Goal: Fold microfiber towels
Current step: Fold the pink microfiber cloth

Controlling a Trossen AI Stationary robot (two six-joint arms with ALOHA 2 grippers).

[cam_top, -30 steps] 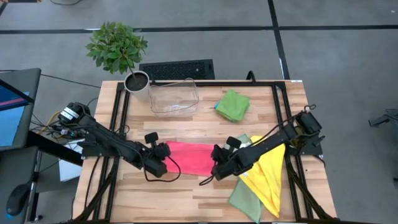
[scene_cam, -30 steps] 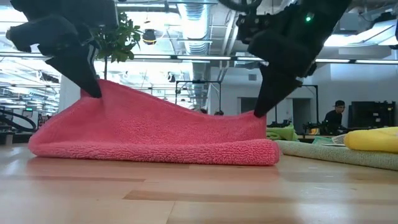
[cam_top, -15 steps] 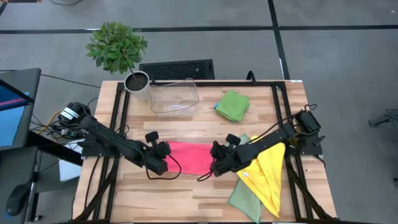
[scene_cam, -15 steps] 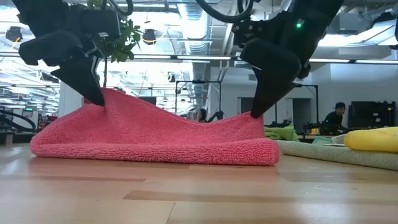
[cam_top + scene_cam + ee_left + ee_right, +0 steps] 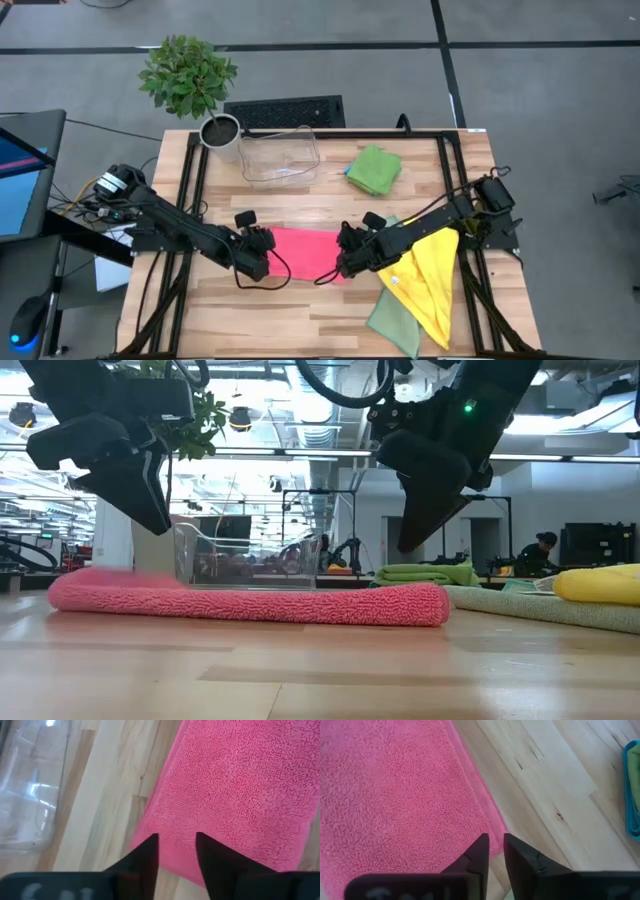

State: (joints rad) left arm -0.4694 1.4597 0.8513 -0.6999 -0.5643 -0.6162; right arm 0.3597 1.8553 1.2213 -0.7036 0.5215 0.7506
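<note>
- Left tool (image 5: 262, 243) hangs over one pink towel (image 5: 305, 253), slightly parted, empty.
- Right tool (image 5: 345, 262): narrow gap, empty.
- Surface (image 5: 300, 315) towels: four more — bright green and blue folded together (image 5: 374, 168), yellow (image 5: 430, 280), sage (image 5: 392, 318).

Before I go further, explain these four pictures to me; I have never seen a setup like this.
Two dark robot arms work at a wooden table. One camera looks straight down, one sits at table height, and one rides on each wrist.

The left gripper and right gripper hang just above the ends of a folded pink towel, fingers apart, holding nothing.

Also on the table: a folded bright green towel, a yellow towel lying over a sage green one, a clear plastic bin, and a potted plant.
</note>
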